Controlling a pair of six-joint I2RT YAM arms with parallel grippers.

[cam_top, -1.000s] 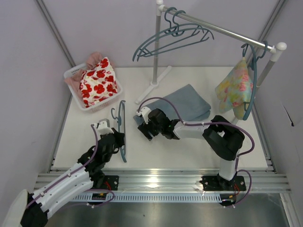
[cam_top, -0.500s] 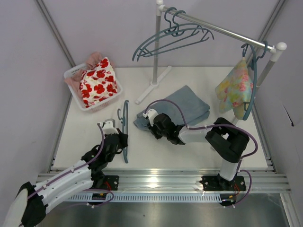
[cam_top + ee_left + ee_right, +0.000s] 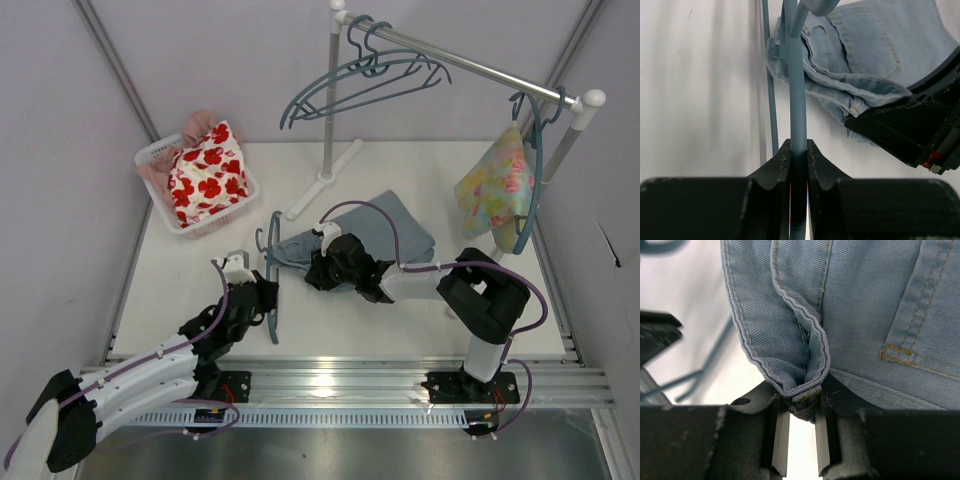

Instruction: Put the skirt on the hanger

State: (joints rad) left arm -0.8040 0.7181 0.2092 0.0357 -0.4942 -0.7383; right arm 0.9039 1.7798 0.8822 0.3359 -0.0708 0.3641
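Left tool [image 3: 799, 150] is clamped tight on the thin teal bar of the hanger [image 3: 795, 95], low centre in its wrist view. Right tool [image 3: 799, 407] is pinched shut on a folded edge of the skirt [image 3: 865, 300]. Only overhead shows the layout: skirt mid-worktop [image 3: 200, 270], hanger just beside its left, bunched end.

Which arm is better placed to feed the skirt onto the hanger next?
Right. The right tool pinches a folded edge of the skirt, close beside the hanger. The left tool is clamped on that hanger and can only steady it.
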